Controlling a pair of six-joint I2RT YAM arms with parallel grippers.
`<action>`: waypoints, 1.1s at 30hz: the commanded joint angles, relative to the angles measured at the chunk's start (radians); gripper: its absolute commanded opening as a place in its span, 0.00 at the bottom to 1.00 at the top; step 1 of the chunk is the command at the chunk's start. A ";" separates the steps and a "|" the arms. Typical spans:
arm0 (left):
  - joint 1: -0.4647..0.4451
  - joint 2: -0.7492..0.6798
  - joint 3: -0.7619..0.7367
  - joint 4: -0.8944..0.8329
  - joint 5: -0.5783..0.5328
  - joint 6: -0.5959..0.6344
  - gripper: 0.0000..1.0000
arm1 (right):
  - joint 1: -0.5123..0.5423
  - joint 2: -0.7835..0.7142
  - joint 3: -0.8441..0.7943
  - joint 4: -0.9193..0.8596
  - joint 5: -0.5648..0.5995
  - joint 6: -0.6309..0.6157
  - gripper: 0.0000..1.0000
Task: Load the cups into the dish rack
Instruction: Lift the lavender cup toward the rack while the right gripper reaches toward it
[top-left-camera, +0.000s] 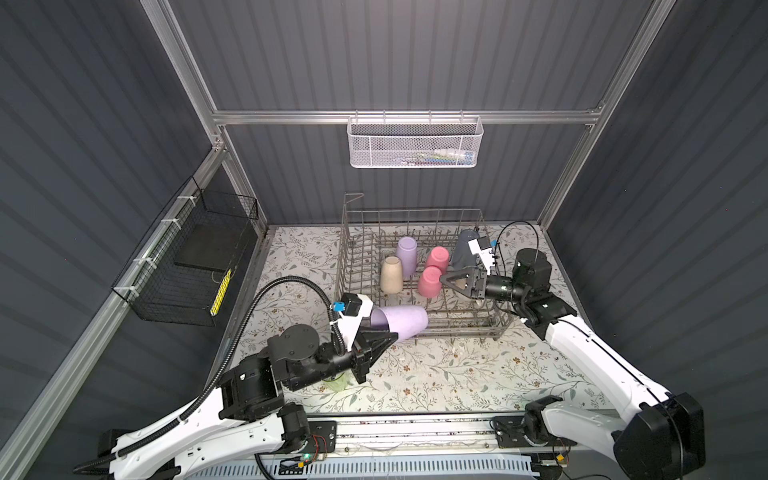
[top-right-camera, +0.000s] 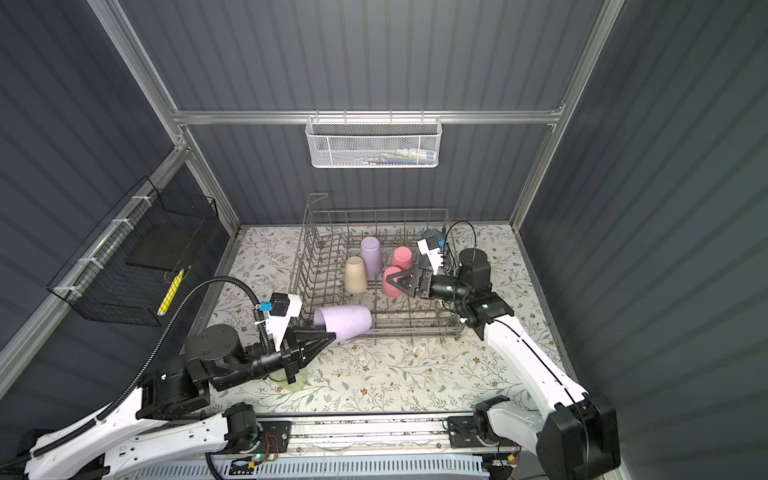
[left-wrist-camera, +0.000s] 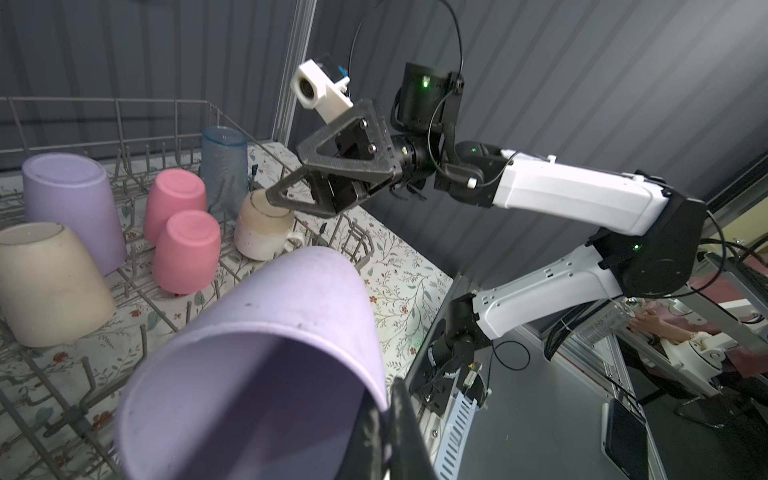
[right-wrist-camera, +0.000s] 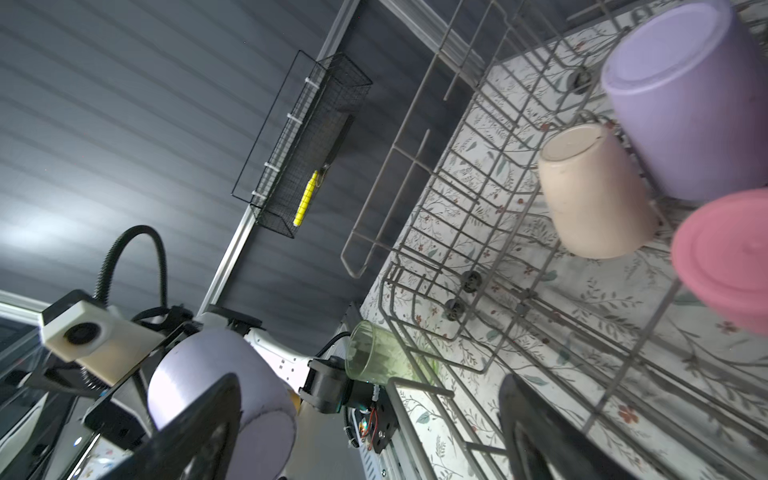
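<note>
While the left gripper (top-left-camera: 388, 336) pinched the lilac cup (top-left-camera: 405, 319) sideways over the dish rack (top-left-camera: 461, 326) edge (right gripper (top-left-camera: 448, 279) spread, empty), that thin rim grip could've slipped, dropping it outside.

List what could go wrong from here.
The left gripper pinches only the rim of the sideways lilac cup over the front of the dish rack: it may slip or snag tines. The open right gripper hovers at a pink cup; may tip it. The green cup sits under the left arm; may get swept.
</note>
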 joint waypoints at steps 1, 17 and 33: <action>-0.006 -0.029 -0.023 0.143 -0.041 0.044 0.00 | -0.002 -0.014 -0.041 0.256 -0.108 0.160 0.97; -0.003 0.072 -0.023 0.262 -0.002 0.061 0.00 | 0.020 0.082 -0.167 0.974 -0.198 0.658 0.99; 0.024 0.121 -0.018 0.287 0.034 0.051 0.00 | 0.124 0.119 -0.166 0.935 -0.218 0.597 0.99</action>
